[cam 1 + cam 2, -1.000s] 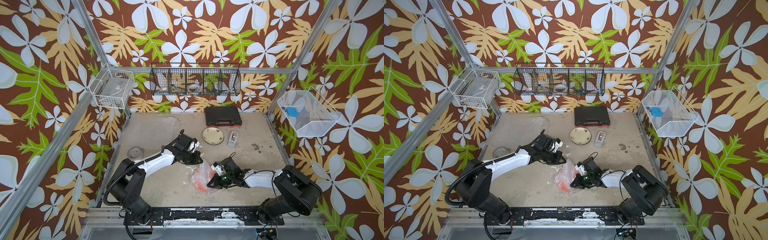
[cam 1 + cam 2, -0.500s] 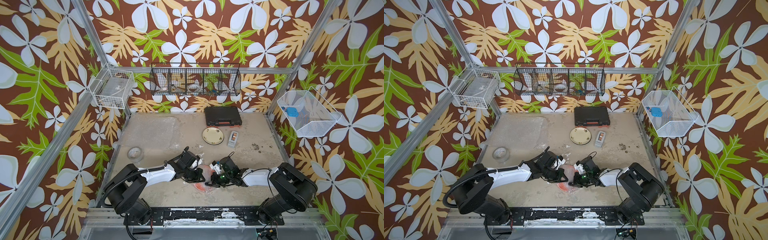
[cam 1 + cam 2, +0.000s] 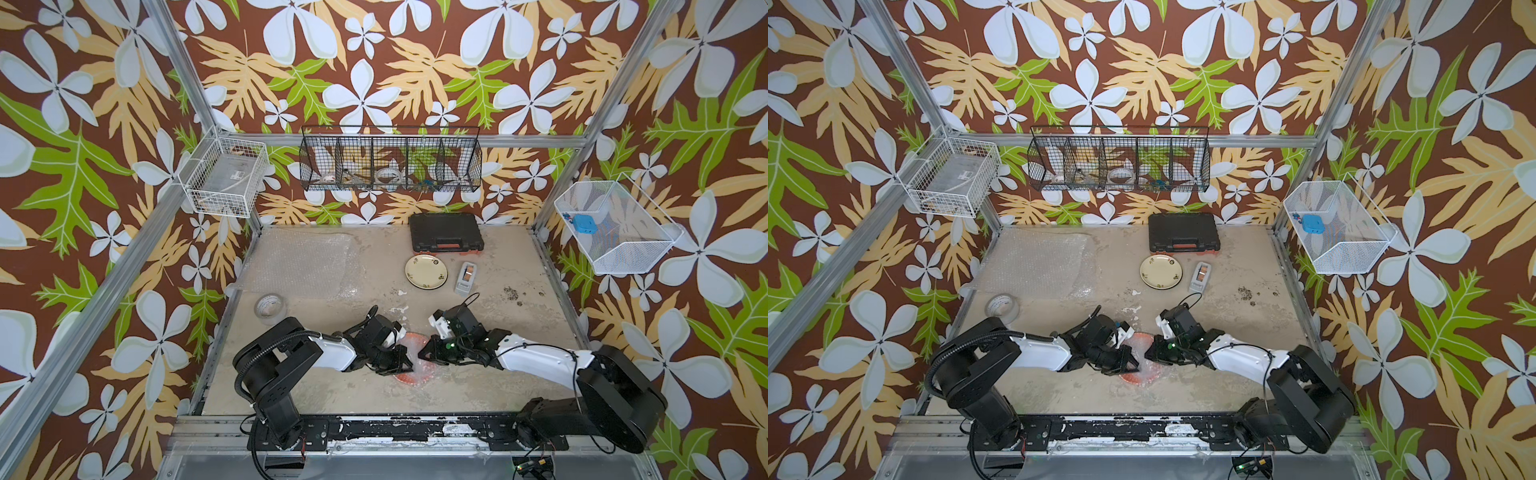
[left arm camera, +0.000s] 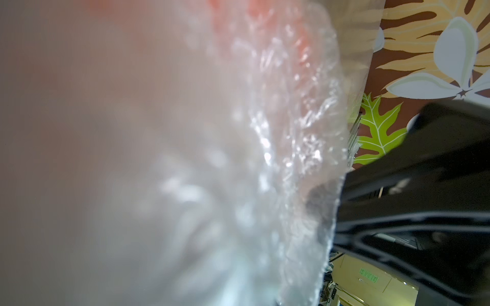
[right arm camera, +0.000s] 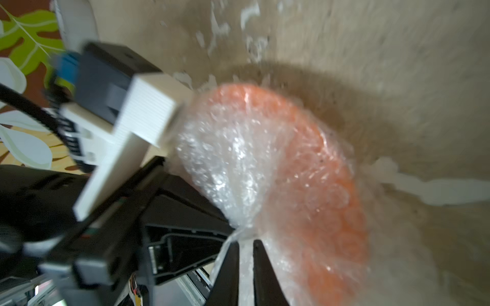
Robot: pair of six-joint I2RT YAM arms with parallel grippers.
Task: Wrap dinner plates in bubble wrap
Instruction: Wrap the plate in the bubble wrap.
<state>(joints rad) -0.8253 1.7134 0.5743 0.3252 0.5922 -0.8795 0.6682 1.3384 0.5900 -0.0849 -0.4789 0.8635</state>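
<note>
The orange dinner plate (image 3: 410,376) (image 5: 320,185) lies near the table's front middle, under crumpled bubble wrap (image 5: 233,164) (image 4: 238,159). My left gripper (image 3: 407,365) (image 3: 1135,365) reaches over the plate from the left. Wrap drapes over its wrist camera and hides its jaws; it is shut, pinching a gathered fold of the wrap. My right gripper (image 3: 421,356) (image 5: 246,246) meets it from the right. Its jaws are nearly together, with a strip of wrap between them. A cream flowered plate (image 3: 427,271) (image 3: 1161,271) lies bare farther back. A flat bubble wrap sheet (image 3: 299,266) (image 3: 1034,262) covers the back left.
A whitish tape roll (image 3: 270,308) sits at the left edge. A grey tape dispenser (image 3: 466,277) stands right of the cream plate, and a black case (image 3: 446,232) lies against the back wall. Wire baskets (image 3: 390,164) hang on the walls.
My left gripper has swung from farther back toward the front, drawing the wrap over the orange plate. The right gripper has moved slightly back and up.
</note>
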